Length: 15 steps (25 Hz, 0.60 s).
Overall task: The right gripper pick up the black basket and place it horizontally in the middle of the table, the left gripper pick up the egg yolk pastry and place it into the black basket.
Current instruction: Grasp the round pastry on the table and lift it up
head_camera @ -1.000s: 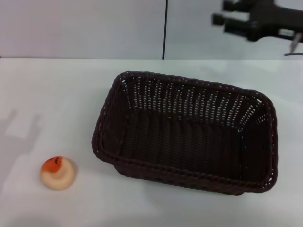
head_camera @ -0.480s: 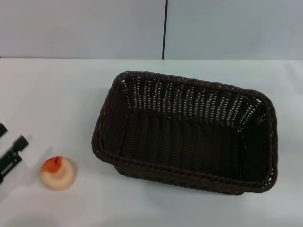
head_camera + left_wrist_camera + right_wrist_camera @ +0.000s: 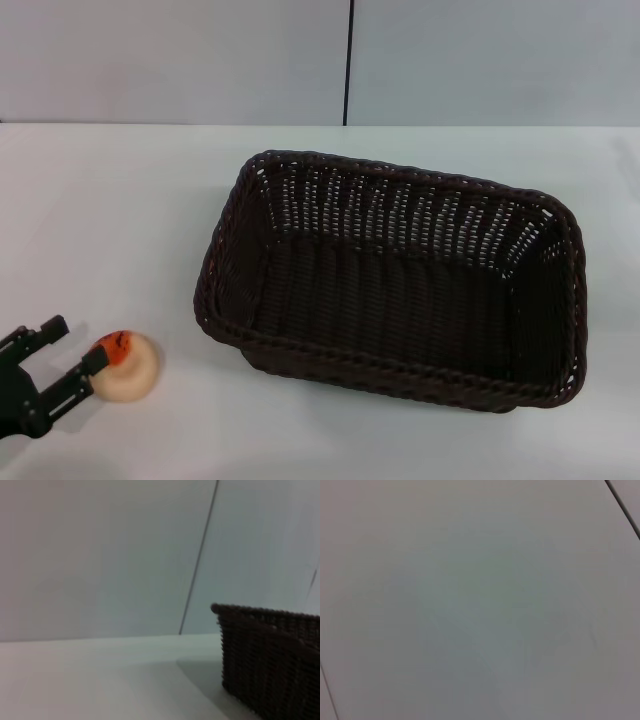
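— Black claw low at eight o'clock: that left gripper (image 3: 62, 356) is spread wide, one fingertip (image 3: 97, 359) at the edge of the egg yolk pastry (image 3: 127, 366), nothing held.

— And the pastry?

— On the white table (image 3: 120, 200), well apart from the black basket (image 3: 395, 290) at centre. Grey wall at twelve.

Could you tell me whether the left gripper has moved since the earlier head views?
Yes. The left gripper has come in toward the egg yolk pastry, which remains left of the black basket.

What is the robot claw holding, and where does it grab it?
Nothing yet. The left gripper is open beside the egg yolk pastry, one finger at its edge.
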Each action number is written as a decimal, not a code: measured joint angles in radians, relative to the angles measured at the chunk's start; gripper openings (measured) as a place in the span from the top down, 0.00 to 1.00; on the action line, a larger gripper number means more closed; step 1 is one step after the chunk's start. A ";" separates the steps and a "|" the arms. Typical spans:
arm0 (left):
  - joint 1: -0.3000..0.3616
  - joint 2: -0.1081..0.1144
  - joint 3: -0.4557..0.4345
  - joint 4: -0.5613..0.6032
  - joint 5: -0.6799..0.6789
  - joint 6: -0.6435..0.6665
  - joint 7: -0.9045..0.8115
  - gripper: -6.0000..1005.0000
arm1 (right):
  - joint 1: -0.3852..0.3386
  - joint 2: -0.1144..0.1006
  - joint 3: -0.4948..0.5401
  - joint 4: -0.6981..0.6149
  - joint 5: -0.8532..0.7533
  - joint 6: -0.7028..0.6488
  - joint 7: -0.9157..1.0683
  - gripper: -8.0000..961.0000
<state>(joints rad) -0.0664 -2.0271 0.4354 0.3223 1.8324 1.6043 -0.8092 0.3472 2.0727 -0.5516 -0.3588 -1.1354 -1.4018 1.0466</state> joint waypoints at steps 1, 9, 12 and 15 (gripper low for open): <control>0.000 -0.001 0.001 0.000 0.005 -0.001 0.000 0.34 | 0.003 0.000 0.002 0.004 0.000 0.000 -0.002 0.47; -0.004 -0.006 0.013 0.001 0.032 -0.001 -0.004 0.34 | 0.025 -0.001 0.002 0.028 0.001 0.006 -0.013 0.47; -0.008 -0.006 0.015 0.001 0.051 -0.011 -0.004 0.34 | 0.031 -0.001 0.002 0.034 0.001 0.007 -0.014 0.47; -0.016 -0.005 0.015 0.001 0.064 -0.024 -0.005 0.35 | 0.033 -0.002 0.003 0.035 0.002 0.009 -0.014 0.47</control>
<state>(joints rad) -0.0825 -2.0325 0.4508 0.3237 1.8959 1.5805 -0.8146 0.3802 2.0707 -0.5490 -0.3234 -1.1336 -1.3931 1.0324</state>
